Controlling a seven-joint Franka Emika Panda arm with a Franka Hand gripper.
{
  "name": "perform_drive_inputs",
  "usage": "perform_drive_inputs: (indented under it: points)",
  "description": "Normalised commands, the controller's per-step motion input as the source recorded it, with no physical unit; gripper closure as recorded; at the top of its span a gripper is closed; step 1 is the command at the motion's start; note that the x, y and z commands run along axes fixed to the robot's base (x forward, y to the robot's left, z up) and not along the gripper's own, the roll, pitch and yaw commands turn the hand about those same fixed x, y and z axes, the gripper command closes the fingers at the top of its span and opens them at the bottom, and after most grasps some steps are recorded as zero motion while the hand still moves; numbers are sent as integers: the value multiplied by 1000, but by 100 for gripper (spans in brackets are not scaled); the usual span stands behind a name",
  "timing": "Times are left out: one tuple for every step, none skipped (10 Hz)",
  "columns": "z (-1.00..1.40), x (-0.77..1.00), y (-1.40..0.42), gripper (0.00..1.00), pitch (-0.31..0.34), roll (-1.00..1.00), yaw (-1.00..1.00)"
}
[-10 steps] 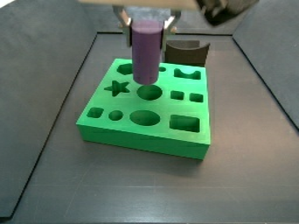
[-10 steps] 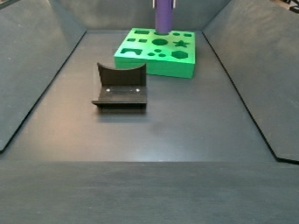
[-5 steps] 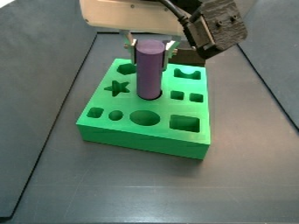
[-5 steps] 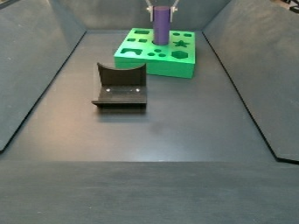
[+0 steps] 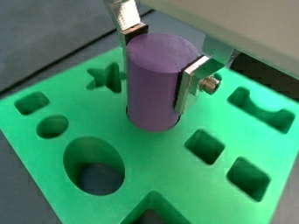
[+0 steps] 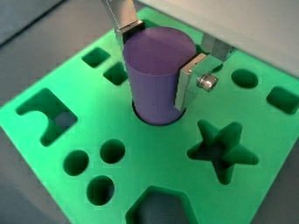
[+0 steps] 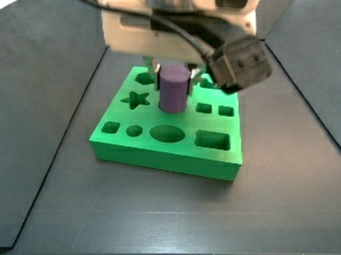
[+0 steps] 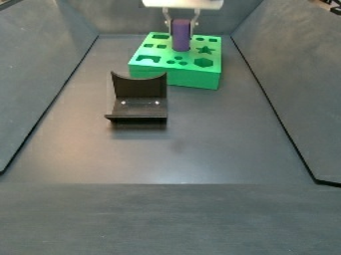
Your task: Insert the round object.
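1. The gripper (image 5: 162, 59) hangs over the green block's middle, its silver fingers (image 6: 194, 68) clamped on the purple cylinder peg (image 5: 156, 80).
2. The peg stands upright, its lower end sunk in the round middle hole of the green block (image 7: 170, 129).
3. Around that hole lie empty cutouts: a star-shaped hole (image 6: 223, 150) and an oval hole (image 5: 96, 165).
4. Well away from the gripper, the dark fixture (image 8: 138, 99) stands on the floor.

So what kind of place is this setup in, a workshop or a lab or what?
Probably a robot test cell in a lab. A dark walled floor holds only a green block cut with shaped holes and a dark curved block, while the gripper stands over the green block holding a purple peg in its middle round hole.
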Motion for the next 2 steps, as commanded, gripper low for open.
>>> perform_drive_inputs:
  points:
    - [-471,0,166,100,-156,-321,-77]
    - [-34,0,-234,100,0,97,94]
